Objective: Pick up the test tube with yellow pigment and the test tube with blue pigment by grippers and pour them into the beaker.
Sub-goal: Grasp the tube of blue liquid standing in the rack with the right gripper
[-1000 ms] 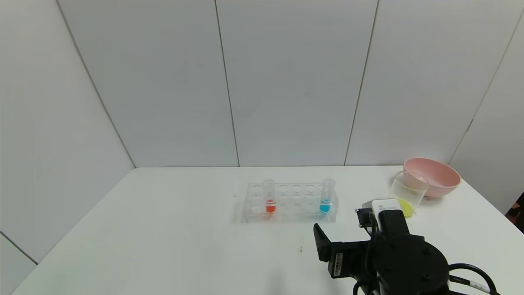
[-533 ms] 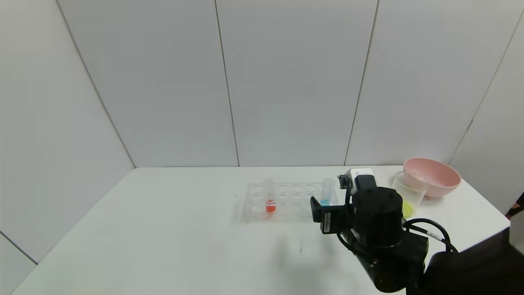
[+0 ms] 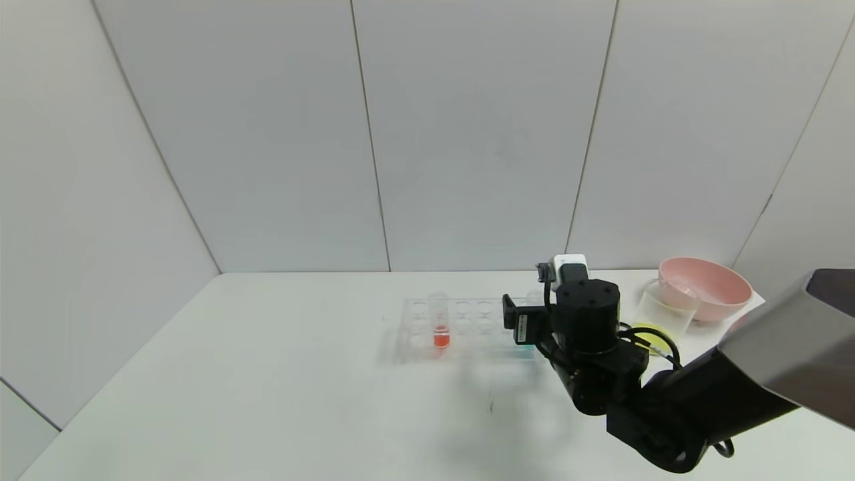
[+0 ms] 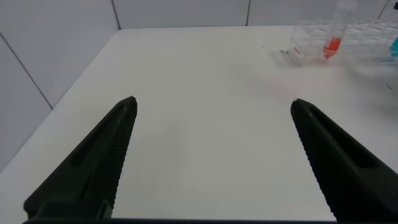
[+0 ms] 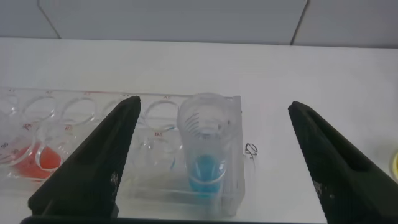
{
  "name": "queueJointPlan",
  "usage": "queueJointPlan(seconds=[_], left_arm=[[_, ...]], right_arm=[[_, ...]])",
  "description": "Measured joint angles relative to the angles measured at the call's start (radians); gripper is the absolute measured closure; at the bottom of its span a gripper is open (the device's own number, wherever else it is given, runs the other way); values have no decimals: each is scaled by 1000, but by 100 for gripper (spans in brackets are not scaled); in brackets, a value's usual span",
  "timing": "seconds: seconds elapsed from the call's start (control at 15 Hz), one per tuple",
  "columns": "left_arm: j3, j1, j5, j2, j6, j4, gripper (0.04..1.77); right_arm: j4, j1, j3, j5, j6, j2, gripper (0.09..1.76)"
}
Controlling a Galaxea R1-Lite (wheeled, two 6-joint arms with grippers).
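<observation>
The test tube with blue pigment (image 5: 204, 143) stands upright in the end hole of a clear rack (image 5: 81, 112). My right gripper (image 5: 214, 104) is open, one finger on each side of the tube and well apart from it. In the head view the right wrist (image 3: 584, 314) hides that tube. The beaker (image 3: 664, 310) stands to the right of the rack with yellow liquid (image 3: 651, 334) at its bottom. The test tube with yellow pigment is out of view. My left gripper (image 4: 212, 102) hangs open over bare table, away from the rack.
A tube with red-orange liquid (image 3: 439, 325) stands in the left part of the rack (image 3: 461, 327). A pink bowl (image 3: 705, 287) sits behind the beaker at the table's far right. White walls close off the back of the table.
My right arm has swung forward and left from the table's near edge to the rack's right end, and now covers the blue tube in the head view. Its fingers stayed open.
</observation>
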Motion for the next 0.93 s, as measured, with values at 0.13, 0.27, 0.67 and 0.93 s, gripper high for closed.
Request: queueJointPlan(seconds=[0.13,0.27,0.67,0.93], left_arm=[[0,0,0,0,0,0,5],[0,0,0,0,0,0,5],[0,0,0,0,0,0,5],[0,0,0,0,0,0,5]], right_arm=[[-16,-1,-7,8,-11,23,14],[-17,-2,-7,7,-15,30,37],[-17,0,3,5,-16,26,113],[-16,6,7,-2,-17,17,135]])
